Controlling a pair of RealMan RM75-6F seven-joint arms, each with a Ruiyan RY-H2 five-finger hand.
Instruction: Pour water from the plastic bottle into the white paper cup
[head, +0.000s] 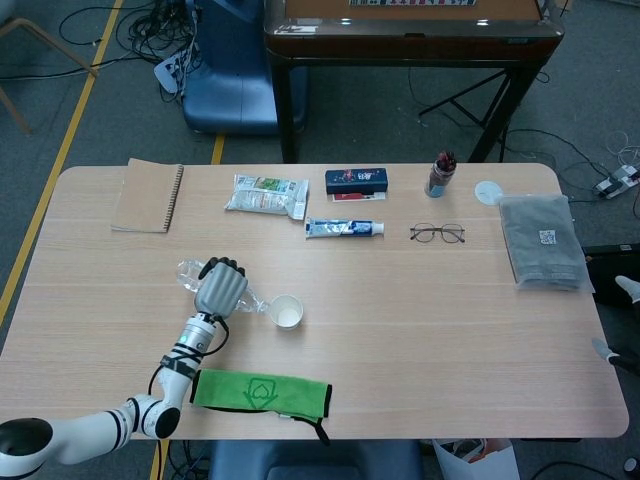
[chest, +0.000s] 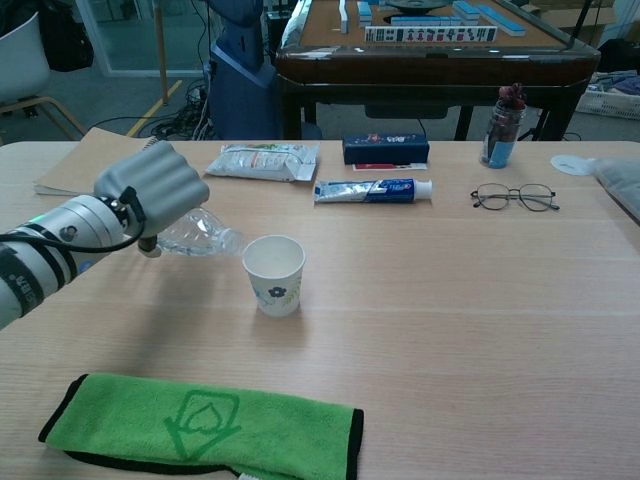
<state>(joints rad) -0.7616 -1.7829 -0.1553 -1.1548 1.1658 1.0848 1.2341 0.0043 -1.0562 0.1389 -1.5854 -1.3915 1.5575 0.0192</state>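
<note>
Left hand (chest: 150, 190), grey, fingers wrapped around a clear plastic bottle (chest: 200, 235) held off the table (head: 420, 320). The bottle is transparent and ribbed, lying nearly on its side, its neck tilted slightly downward and pointing at the white paper cup (chest: 274, 274); in the chest view the mouth sits just beside the cup's rim, at its left. Whether water is leaving the bottle cannot be told. The cup stands upright and open, white with a small floral print low on its wall. Near the front edge lies a green cloth (chest: 205, 428). Only a small part of the right hand (head: 622, 320) shows at the head view's right edge; its fingers' state cannot be told.
</note>
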